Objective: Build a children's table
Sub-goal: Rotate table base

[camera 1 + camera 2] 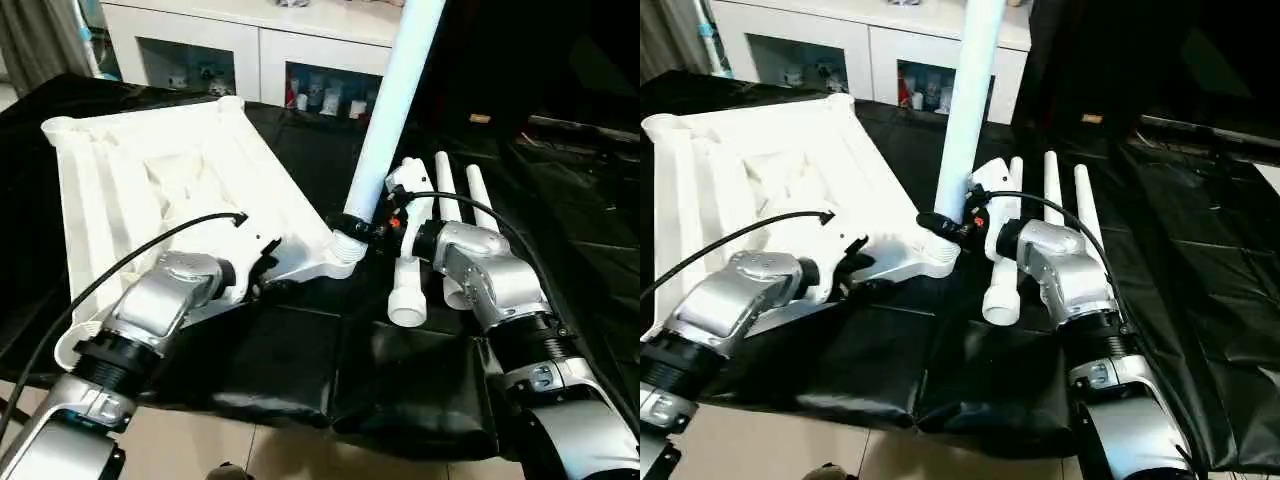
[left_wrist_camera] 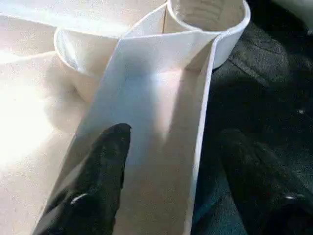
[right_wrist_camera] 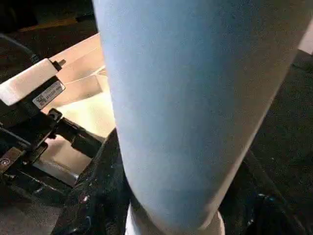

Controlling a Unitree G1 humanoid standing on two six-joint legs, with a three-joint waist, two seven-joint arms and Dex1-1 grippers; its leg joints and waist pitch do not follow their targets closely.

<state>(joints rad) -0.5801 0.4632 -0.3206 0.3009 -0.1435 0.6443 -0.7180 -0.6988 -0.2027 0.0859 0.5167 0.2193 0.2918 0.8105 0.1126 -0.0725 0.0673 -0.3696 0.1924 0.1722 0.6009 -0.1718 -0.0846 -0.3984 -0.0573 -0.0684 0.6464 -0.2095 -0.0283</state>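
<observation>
Left eye view: our right claw [image 1: 362, 226] is clamped on a leg [image 1: 392, 115] standing in the tabletop [image 1: 150, 170] socket at 5 o'clock; left claw [image 2: 166, 181] straddles the rim, fingers apart. We'd keep the leg straight, push down.

Showing in view: one white ribbed tabletop [image 1: 150, 170] and four white tube legs. One leg [image 1: 395, 110] is standing upright at a corner socket; three legs [image 1: 450, 200] are lying flat on the black sheet. Two tools are showing, left [image 1: 262, 262] and right [image 1: 365, 228].

Silver forearms [image 1: 165, 295], black cables, black-fingered tools.
</observation>
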